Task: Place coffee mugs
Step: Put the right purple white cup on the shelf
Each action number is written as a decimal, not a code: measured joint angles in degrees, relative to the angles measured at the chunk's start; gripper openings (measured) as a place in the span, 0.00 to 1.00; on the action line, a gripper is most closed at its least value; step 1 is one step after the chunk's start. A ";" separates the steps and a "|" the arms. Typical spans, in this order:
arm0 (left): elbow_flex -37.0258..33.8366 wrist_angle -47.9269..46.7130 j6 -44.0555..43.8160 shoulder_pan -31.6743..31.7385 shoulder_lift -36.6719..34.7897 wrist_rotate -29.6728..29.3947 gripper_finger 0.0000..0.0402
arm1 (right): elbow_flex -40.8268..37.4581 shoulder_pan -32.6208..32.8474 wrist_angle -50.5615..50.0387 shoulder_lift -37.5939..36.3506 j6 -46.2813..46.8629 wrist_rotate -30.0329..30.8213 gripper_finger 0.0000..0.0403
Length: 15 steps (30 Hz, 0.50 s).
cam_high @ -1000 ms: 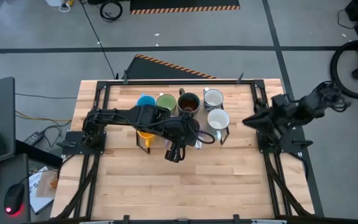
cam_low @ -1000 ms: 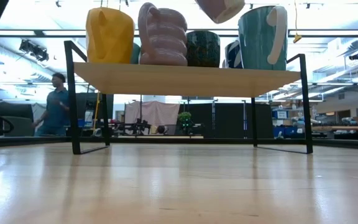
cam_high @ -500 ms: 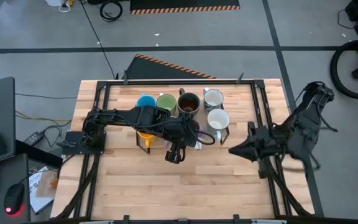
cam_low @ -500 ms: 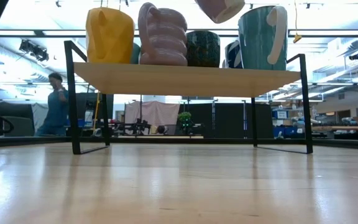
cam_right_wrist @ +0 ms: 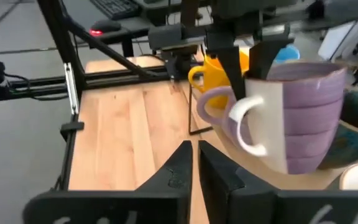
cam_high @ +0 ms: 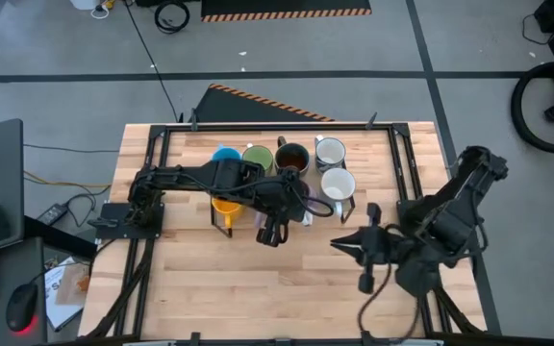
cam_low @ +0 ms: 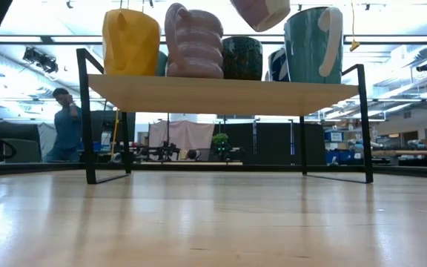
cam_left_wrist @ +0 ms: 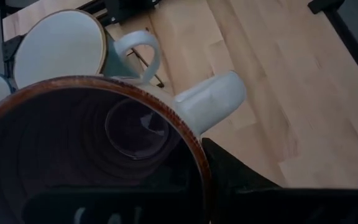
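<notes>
My left gripper (cam_high: pixel 291 210) is shut on a purple mug (cam_right_wrist: pixel 303 118) with a white handle (cam_right_wrist: pixel 244 124) and a brown rim. It holds the mug above the raised wooden shelf (cam_low: pixel 213 93). On the shelf stand the blue (cam_high: pixel 225 156), green (cam_high: pixel 257 160), dark brown (cam_high: pixel 291 159), two white (cam_high: pixel 330 152) (cam_high: pixel 338 185) and orange (cam_high: pixel 225 206) mugs. A second purple mug (cam_low: pixel 195 41) stands beside the orange one. My right gripper (cam_high: pixel 339 244) is shut and hovers over the table, near and right of the shelf, pointing at the held mug. My left gripper holds the purple mug by its rim (cam_left_wrist: pixel 194 152) close to the handle (cam_left_wrist: pixel 210 102), one finger inside and one finger (cam_left_wrist: pixel 229 174) outside. The fingers come from above, pointing down. The mug is lifted clear of the shelf, its bottom (cam_low: pixel 262 11) below the rims of the taller mugs.
The shelf stands on thin black metal legs (cam_low: pixel 87 119) over the far half of the table. The light wooden tabletop (cam_high: pixel 258 288) lies bare in front of it. Black frame rails (cam_high: pixel 142 259) run along both table sides. A person (cam_low: pixel 67 126) stands far off in the room.
My right arm has swung from the table's right edge toward the near side and the centre, and its gripper now points left at the shelf. My left gripper has stayed over the shelf with the purple mug.
</notes>
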 joint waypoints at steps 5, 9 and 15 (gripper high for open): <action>0.00 0.00 1.37 -0.03 0.02 0.01 0.07 | 0.07 -3.18 0.39 1.45 0.94 -2.55 0.21; 0.00 0.00 1.86 -0.03 0.02 0.07 0.07 | 0.07 -5.66 1.91 1.83 0.81 -3.71 0.38; 0.00 -0.01 1.86 0.03 0.04 0.03 0.07 | -0.10 -8.92 2.35 3.43 -0.40 -5.08 0.52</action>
